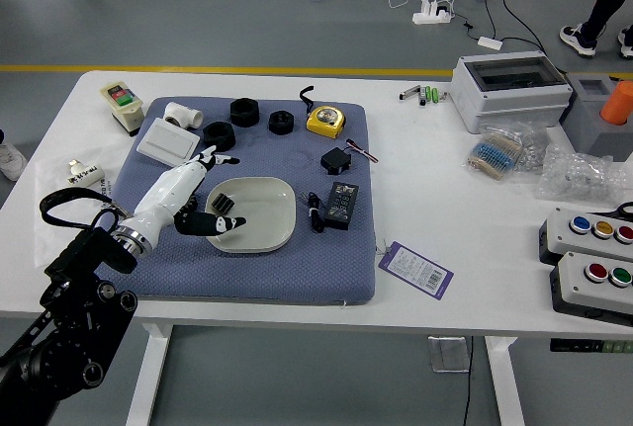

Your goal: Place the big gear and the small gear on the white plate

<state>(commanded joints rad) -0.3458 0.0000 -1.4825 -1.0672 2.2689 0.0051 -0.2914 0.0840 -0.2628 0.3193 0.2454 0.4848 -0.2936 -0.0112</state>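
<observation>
Head view shows the left hand (176,191), which comes in from the lower left of the frame and reaches to the left part of the white plate (269,216). The hand is released: its fingers are spread apart, one toward the upper side of the plate and another over its left part, and they grasp nothing. Between these fingers, one dark ridged gear (224,205) lies on the left part of the plate. I cannot tell if it is the big one or the small one.

The plate rests on a blue-grey mat (297,279), left of the frame's centre. Above the plate, in the upper left, are a white pipe fitting (184,116), three black round pieces (244,112) and a white box (167,142). A yellow tape measure (325,122) lies to the right of these pieces. Just to the right of the plate are a black cable (316,213) and a black rectangular device (341,206); a purple tag (416,270) lies on the table (435,213), right of the mat. In the right part of the frame, two button boxes (589,237) stand near the table's edge. At the upper right corner, a person's legs (605,1) are visible on the floor.
</observation>
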